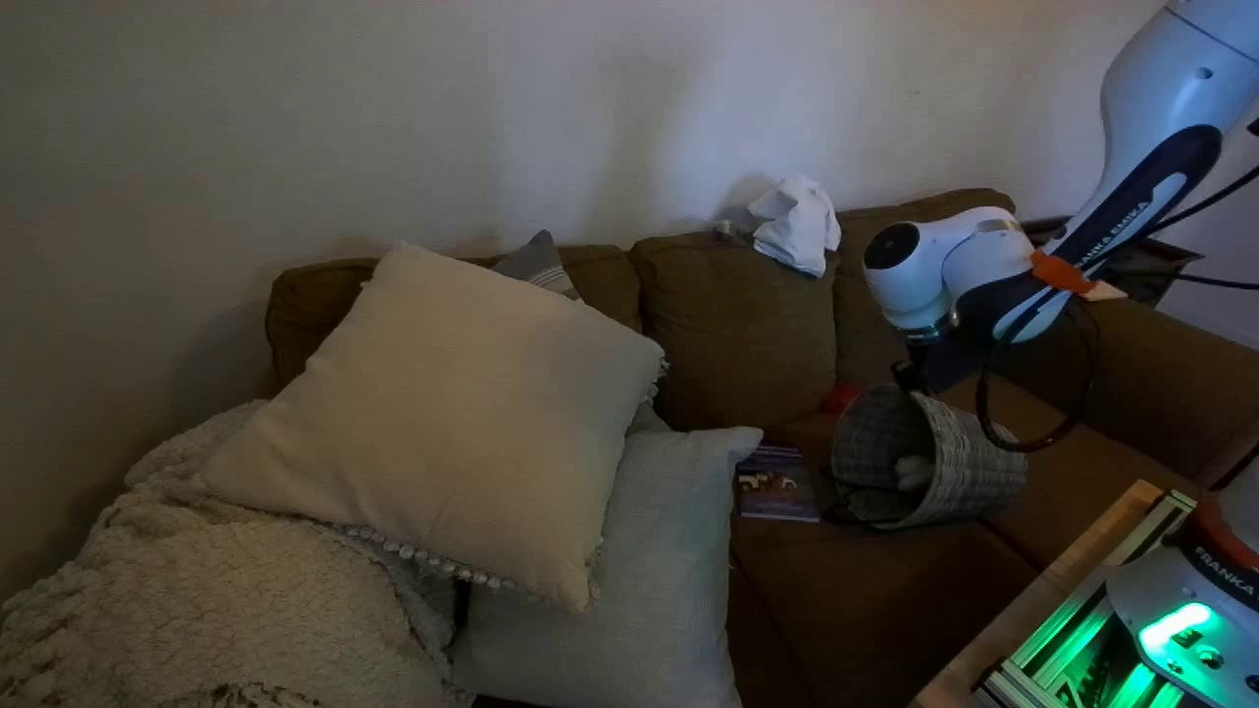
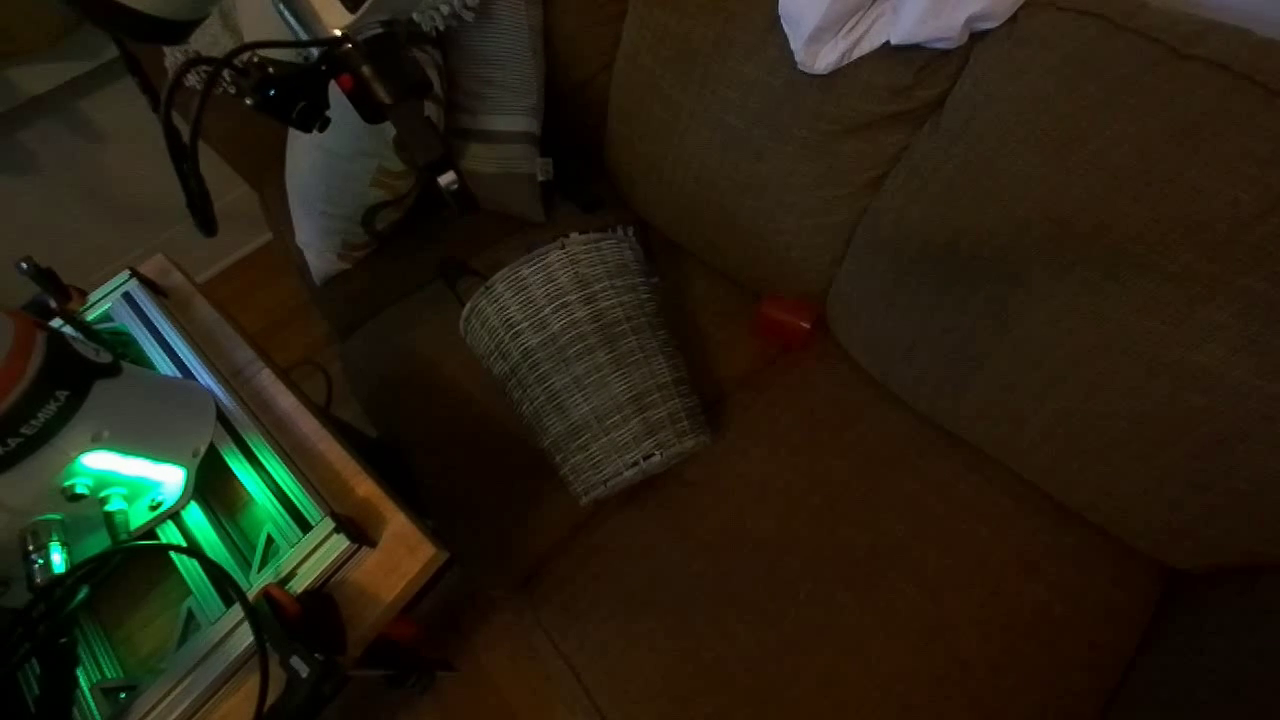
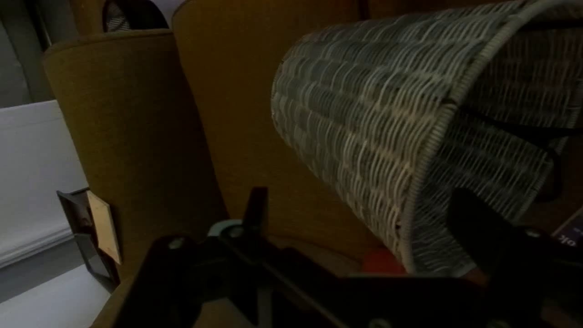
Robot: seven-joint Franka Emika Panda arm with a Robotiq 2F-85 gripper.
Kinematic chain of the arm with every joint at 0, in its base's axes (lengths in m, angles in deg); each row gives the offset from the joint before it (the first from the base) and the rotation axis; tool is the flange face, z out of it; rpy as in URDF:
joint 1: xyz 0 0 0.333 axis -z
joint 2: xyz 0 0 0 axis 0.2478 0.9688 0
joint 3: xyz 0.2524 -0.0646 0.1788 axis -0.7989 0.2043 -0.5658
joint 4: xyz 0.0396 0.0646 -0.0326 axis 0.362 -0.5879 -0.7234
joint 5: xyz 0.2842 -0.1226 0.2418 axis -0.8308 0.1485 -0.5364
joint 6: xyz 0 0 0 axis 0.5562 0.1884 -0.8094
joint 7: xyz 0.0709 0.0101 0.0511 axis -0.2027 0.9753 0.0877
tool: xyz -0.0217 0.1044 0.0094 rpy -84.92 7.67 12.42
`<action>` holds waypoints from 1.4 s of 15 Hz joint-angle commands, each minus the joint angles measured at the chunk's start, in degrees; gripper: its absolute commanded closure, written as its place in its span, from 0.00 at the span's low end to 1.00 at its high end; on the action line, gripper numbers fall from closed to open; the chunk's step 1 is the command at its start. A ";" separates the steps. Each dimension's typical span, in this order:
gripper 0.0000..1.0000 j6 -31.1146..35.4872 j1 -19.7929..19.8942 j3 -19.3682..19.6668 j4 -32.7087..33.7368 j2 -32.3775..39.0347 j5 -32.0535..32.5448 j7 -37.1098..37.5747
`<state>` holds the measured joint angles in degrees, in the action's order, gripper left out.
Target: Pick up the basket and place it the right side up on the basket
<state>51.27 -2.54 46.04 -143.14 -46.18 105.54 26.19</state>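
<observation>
A grey-white wicker basket [image 1: 974, 462] lies on its side on the brown sofa seat. It also shows in an exterior view [image 2: 590, 360] with its narrow base toward the camera, and in the wrist view [image 3: 378, 105] with its open mouth to the right. Dark handles show at its rim. My gripper [image 1: 913, 379] is in the air, clear of the basket, out in front of its mouth. In the wrist view the gripper [image 3: 360, 205] is open, one finger outside the basket and the other in front of its mouth. It does not touch the rim. No second basket shows.
A book [image 1: 777, 482] lies beside the basket's mouth. A red object [image 2: 785, 320] sits near the backrest. Large pale pillows [image 1: 443, 413] and a fluffy blanket [image 1: 226, 580] cover one sofa end. A white cloth [image 1: 797, 224] hangs on the backrest. A wooden table edge [image 2: 400, 550] borders the seat.
</observation>
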 commanded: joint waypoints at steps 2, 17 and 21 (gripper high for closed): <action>0.00 2.83 -9.29 8.72 6.90 12.50 1.03 9.07; 0.00 -12.60 -16.90 18.55 25.49 35.29 -1.46 13.42; 0.30 -11.58 -14.94 19.59 27.13 39.07 -1.81 12.96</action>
<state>39.58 -18.96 65.06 -118.16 -10.49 104.77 39.86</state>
